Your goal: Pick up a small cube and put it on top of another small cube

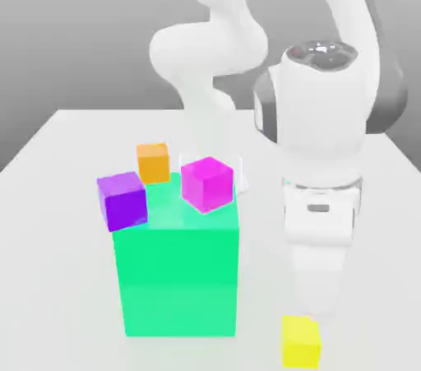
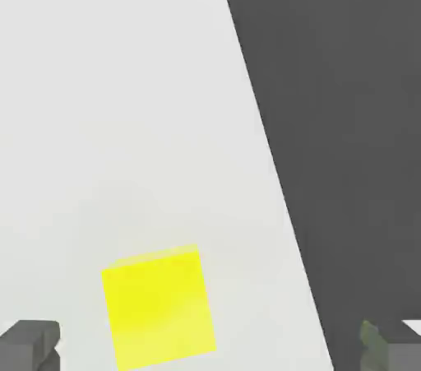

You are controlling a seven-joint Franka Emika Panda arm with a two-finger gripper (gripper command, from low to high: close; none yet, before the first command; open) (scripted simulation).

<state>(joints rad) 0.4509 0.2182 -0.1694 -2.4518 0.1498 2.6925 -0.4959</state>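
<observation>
The small yellow cube (image 1: 301,340) lies on the white table (image 1: 66,221) near its front edge, toward the exterior view's right. My gripper (image 1: 317,299) hangs just above and slightly behind it, pointing down. In the hand view the yellow cube (image 2: 158,308) sits on the table below the gripper (image 2: 210,351), off-centre toward one dark fingertip (image 2: 29,345); the other fingertip (image 2: 386,346) is far across. The jaws stand wide open with nothing between them, apart from the cube.
A big green block (image 1: 179,271) fills the middle. A purple cube (image 1: 122,201), an orange cube (image 1: 153,162) and a magenta cube (image 1: 207,184) sit around its top, with a white shape (image 1: 240,178) behind. The table edge (image 2: 275,172) runs close beside the yellow cube.
</observation>
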